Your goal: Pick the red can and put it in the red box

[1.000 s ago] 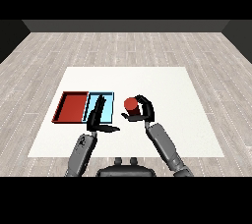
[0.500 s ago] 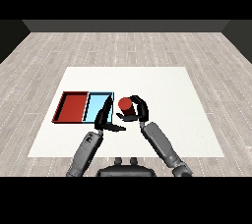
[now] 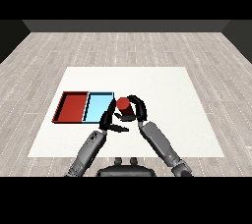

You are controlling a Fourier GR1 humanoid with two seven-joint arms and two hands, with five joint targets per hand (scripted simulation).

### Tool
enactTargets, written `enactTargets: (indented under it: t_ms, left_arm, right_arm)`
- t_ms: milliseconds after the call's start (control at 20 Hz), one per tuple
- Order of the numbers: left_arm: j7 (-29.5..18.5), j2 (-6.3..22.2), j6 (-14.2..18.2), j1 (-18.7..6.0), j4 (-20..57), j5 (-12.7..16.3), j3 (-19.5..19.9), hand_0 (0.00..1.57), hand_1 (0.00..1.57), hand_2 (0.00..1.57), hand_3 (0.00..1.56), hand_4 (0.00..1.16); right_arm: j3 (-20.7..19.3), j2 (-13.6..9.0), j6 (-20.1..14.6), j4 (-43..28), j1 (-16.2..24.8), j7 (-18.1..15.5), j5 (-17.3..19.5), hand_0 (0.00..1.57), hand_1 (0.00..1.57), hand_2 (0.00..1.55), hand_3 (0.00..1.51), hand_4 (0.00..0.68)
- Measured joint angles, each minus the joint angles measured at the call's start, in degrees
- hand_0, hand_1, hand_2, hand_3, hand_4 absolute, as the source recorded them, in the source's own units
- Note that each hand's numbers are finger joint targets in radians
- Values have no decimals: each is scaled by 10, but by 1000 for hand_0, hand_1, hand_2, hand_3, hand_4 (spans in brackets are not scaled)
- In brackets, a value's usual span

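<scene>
Head view: 1 red can (image 3: 123, 106), 2 trays, 2 hands. Red tray (image 3: 72, 107) and light blue tray (image 3: 98, 106) lie touching side by side in the left half of the white counter (image 3: 162, 95), red one nearer the left edge, both w/ nothing inside. Can is upright, just right of the blue tray's right wall, about mid-counter and toward the near edge. Right hand (image 3: 136, 110) is curled round the can from its right side, fingers curved round the far side, thumb at the front; grey forearm comes in from the lower right. Left hand (image 3: 109, 121) sits just left of and below the can, near the blue tray's near right corner, fingers straight and relaxed, thumb pointing right under the can, holding nothing; can't tell if it touches the can. Counter is plain white, on a pale grey plank floor; dark wall at the back.
</scene>
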Motion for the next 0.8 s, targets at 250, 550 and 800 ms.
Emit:
enactTargets:
  t_ms: [250,550,800]
  left_arm:
    - [5,0,9,-10,11,16,-18,0,0,0,0,0]
    - [-13,0,34,-37,35,61,-51,0,0,0,0,0]
    - [-11,0,41,-44,30,67,-62,0,0,0,0,0]
  right_arm:
    - [48,0,-47,-2,-14,-4,-27,1452,1452,1438,1378,626]
    - [61,0,-39,-25,4,1,-33,1482,1482,1438,1374,620]
    - [64,0,-33,-10,-14,-3,-42,1494,1494,1451,1376,617]
